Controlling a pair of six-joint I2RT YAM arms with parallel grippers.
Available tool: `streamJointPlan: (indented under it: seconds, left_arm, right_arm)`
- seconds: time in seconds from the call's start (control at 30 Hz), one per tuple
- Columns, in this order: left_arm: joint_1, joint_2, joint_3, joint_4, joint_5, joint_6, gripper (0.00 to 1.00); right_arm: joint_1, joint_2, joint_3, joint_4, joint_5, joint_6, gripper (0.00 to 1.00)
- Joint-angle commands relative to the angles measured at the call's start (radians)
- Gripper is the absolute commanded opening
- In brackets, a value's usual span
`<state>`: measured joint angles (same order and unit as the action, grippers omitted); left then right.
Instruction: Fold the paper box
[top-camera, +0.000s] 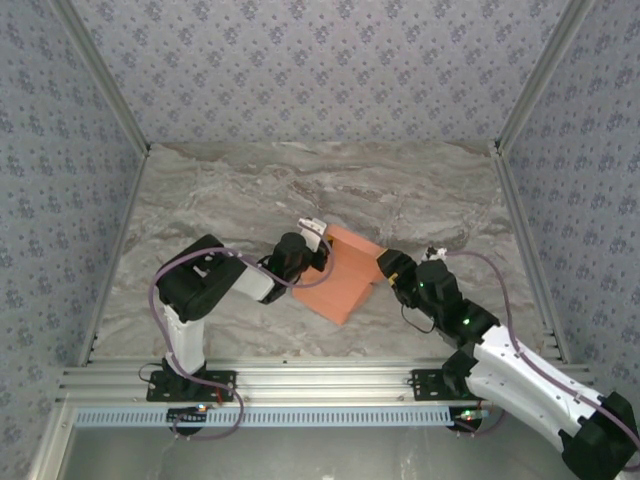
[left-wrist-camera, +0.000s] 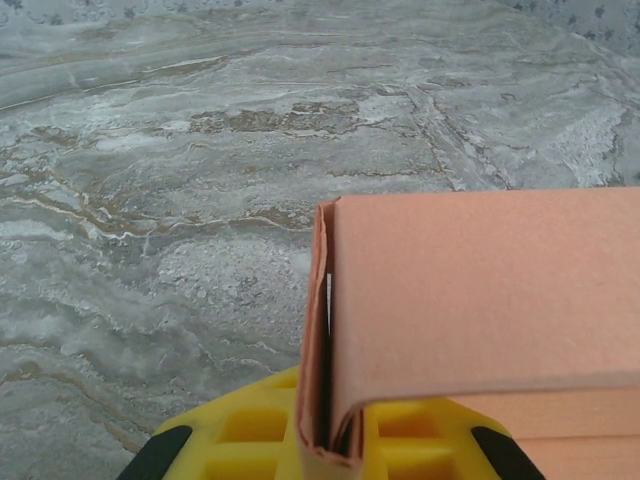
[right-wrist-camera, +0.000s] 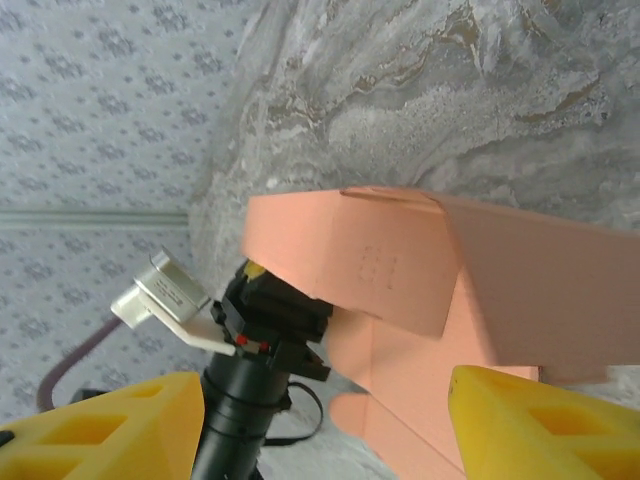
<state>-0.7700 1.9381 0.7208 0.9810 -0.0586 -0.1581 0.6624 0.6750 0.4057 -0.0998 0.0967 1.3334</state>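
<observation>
The paper box (top-camera: 345, 278) is salmon-orange card, partly folded, in the middle of the marble table. My left gripper (top-camera: 322, 252) is shut on its left edge. In the left wrist view the yellow fingers (left-wrist-camera: 240, 430) pinch several folded layers of the card (left-wrist-camera: 480, 290), and a flap bends over to the right. My right gripper (top-camera: 385, 268) stands open just off the box's right side. In the right wrist view its yellow fingers (right-wrist-camera: 540, 425) stand wide apart, with the card (right-wrist-camera: 400, 270) ahead of them and nothing pinched.
The marble table (top-camera: 220, 200) is closed in by patterned walls (top-camera: 300, 60) at the back and both sides. An aluminium rail (top-camera: 320, 385) runs along the near edge by the arm bases. The left arm's wrist (right-wrist-camera: 260, 330) stands across the box from my right gripper.
</observation>
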Motion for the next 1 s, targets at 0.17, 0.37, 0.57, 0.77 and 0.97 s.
streamJointPlan:
  seconds: [0.17,0.37,0.57,0.77,0.97]
  left_arm:
    - [0.009,-0.03,-0.018,0.034,0.116,0.041,0.28]
    - [0.01,-0.103,-0.037,0.003,0.152,0.035,0.4]
    - [0.016,-0.2,-0.096,-0.059,0.131,0.049,0.54]
    - [0.05,-0.153,-0.114,-0.054,0.09,0.045,0.57]
    - [0.051,-0.067,-0.05,-0.028,0.121,0.11,0.55]
  right_arm:
    - [-0.198,0.19,0.353,-0.268,-0.247,-0.547,0.68]
    - [-0.309,0.43,0.571,-0.385,-0.366,-0.827,0.65]
    - [-0.326,0.682,0.749,-0.483,-0.455,-1.05,0.59]
    - [-0.331,0.856,0.876,-0.554,-0.556,-1.192,0.6]
    - [-0.333,1.026,0.996,-0.62,-0.686,-1.22,0.5]
